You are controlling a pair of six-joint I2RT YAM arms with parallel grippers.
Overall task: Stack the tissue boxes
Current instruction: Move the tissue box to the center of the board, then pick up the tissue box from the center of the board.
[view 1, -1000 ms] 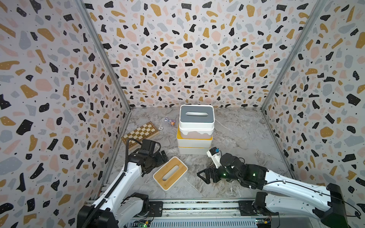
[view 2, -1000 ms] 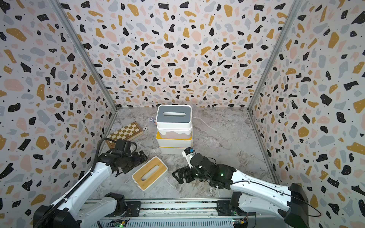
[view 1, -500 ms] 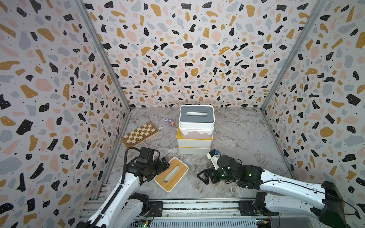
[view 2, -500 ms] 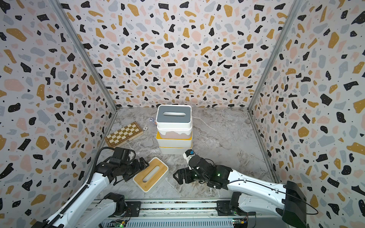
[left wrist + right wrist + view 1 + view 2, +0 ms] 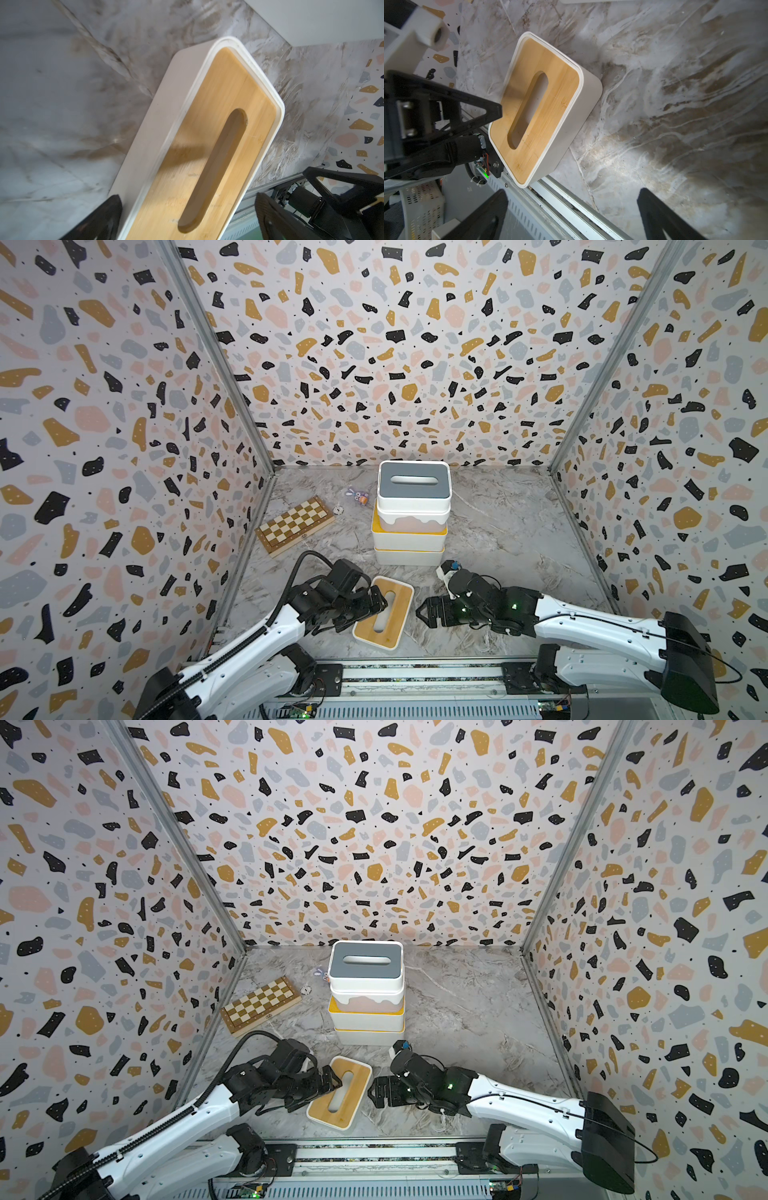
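a white rectangular tissue box with a light wood slotted lid (image 5: 395, 605) is being kept flat on the grey marbled counter (image 5: 519, 531), near its front edge and turned at an angle, between the two arms. it is being straddled by the left tool (image 5: 368, 610), whose jaws are being held apart: in the left wrist view one black finger (image 5: 104, 216) is being seen just beside the box's white side wall and the other finger (image 5: 270, 216) apart from the opposite wall, so nothing is being clamped. the right tool (image 5: 424, 612) is being held wide open and empty, just beside the box. further back, four boxes are being carried in one stack: a white box with a yellow lid (image 5: 409, 558) at the bottom, a second yellow-lidded box (image 5: 409, 540), a white box with pink sides (image 5: 411, 523), and a grey-lidded white box (image 5: 413, 483) on top. a brown-and-cream checkered chessboard (image 5: 295, 524) is being left flat on the left arm's side of the stack, apart from it
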